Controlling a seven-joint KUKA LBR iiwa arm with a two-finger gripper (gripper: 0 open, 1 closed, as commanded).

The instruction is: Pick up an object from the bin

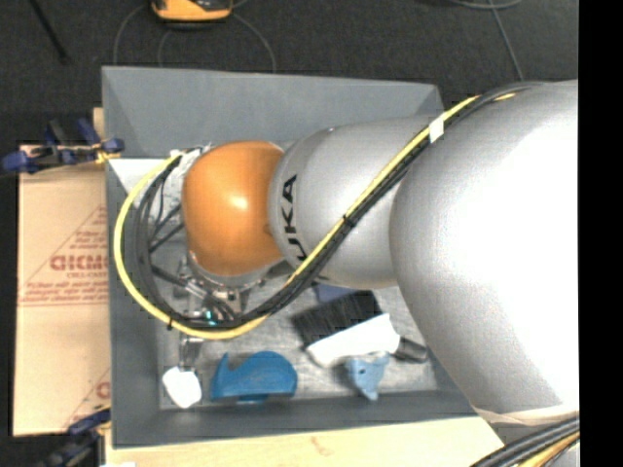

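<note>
The tool (pixel 207 305) is seen low in the bin (pixel 273 95), near its left wall. Whether it is released or clenched cannot be told. Nothing is seen grasped. A blue rounded object (pixel 253 376) and a small white piece (pixel 182 387) lie just beyond it, by the front-left corner. The pick is judged not yet made.

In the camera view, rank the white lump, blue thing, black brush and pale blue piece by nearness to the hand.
1. White lump: by the bin's near wall, just below the hand in the view.
2. Blue thing: next to the lump on the view's right, only slightly farther.
3. Black brush: mid-bin, beside the arm.
4. Pale blue piece: farthest toward the view's right.
</note>
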